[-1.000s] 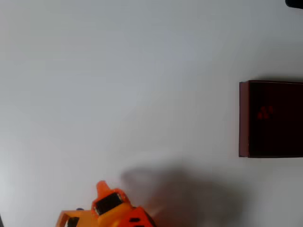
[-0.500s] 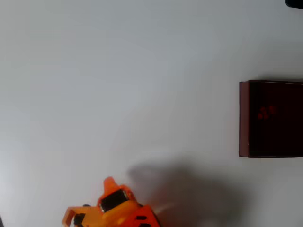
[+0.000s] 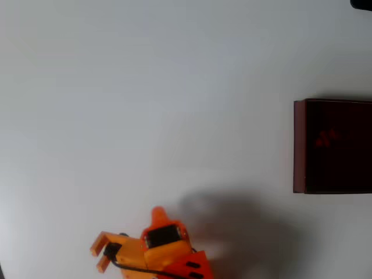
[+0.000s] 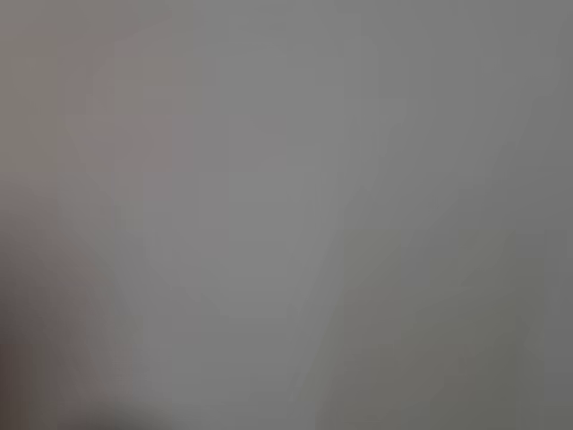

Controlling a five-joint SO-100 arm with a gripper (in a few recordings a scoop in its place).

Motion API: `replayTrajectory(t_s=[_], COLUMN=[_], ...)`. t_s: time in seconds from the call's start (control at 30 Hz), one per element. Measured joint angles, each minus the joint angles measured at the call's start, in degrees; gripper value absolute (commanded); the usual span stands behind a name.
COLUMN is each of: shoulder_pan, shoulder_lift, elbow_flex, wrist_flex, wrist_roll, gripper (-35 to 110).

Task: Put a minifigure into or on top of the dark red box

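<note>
Orange, my pincer (image 3: pixel 102 256) sits at the desk's (image 3: pixel 145 104) lower edge in the overhead view, fingers slightly parted, holding nothing. Well apart, at right, the dark red box (image 3: pixel 299 145) contains the minifigure (image 3: pixel 326 138).

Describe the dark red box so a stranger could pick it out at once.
In the overhead view, look across the pale table to its right edge. There sits the dark red box, cut off by the frame. Thin maroon walls, near-black interior with faint red specks; the orange gripper is far off.
</note>
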Motion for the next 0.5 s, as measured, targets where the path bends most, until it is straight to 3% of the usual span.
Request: replayTrajectory(t_s=[0.5], shoulder_pan=[-1.49], shoulder_lift=[0.00], elbow_flex=[0.00], wrist_flex=[0.00], wrist_roll=[-0.70], gripper=[0])
